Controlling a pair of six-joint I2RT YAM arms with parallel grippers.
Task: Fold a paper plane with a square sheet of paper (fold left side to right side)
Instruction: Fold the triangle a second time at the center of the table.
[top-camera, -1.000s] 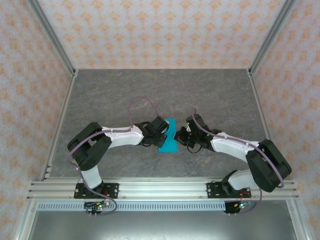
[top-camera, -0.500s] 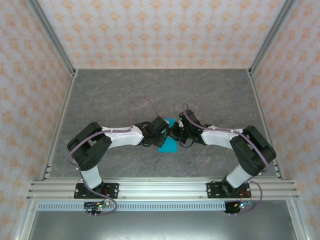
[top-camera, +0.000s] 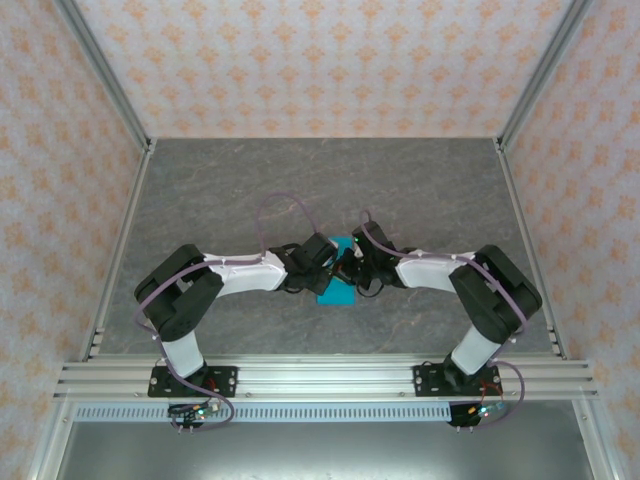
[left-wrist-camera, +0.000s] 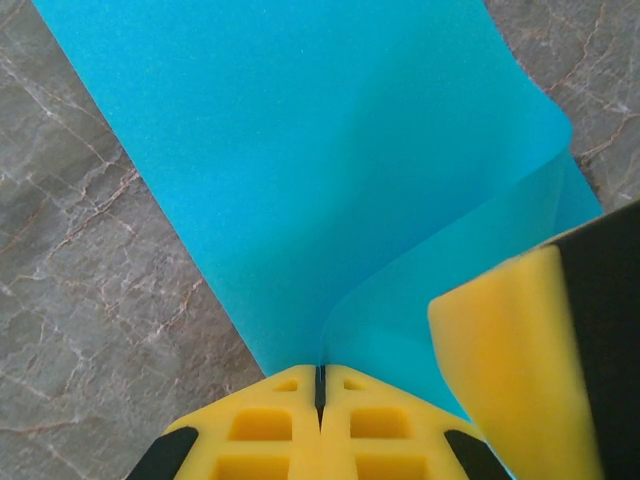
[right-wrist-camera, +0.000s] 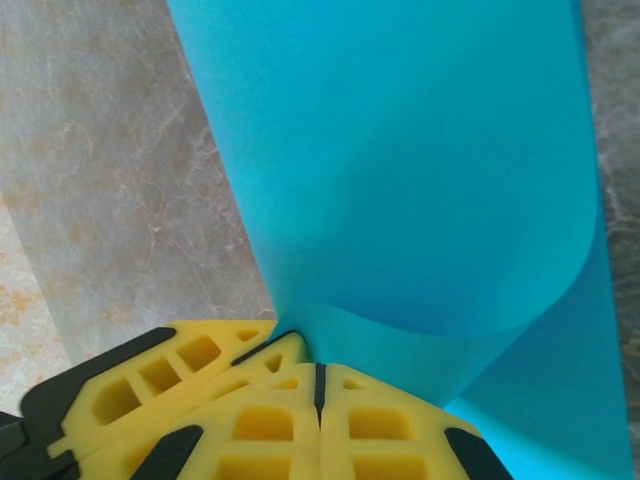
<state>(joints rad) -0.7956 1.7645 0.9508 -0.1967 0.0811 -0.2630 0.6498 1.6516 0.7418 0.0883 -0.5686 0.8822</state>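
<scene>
Left claw (left-wrist-camera: 320, 372): fully closed, jaws pressing together and pinching the near edge of the square sheet of paper (left-wrist-camera: 300, 150) right at the tips.
Right claw (right-wrist-camera: 320, 378): also closed flat, gripping the same sheet at its lifted edge.
Claw spacing: the two are meeting over the middle of the table (top-camera: 200, 190) in the top view. The tips are sitting just beside each other. A right claw finger (left-wrist-camera: 520, 370) is showing just right of the left claw's tips.
Sheet, lifted part: it is curling up from the pinch point and arching over, away from both claws.
Sheet, flat part: it is lying on the table ahead of the left claw.
Sheet position: it is sitting under and between both claws, running forward of them and a little back toward the arm bases.
Bend: it is holding a soft round curve.
Table: grey marbled surface is showing left of each claw, alongside the sheet's straight edge.
</scene>
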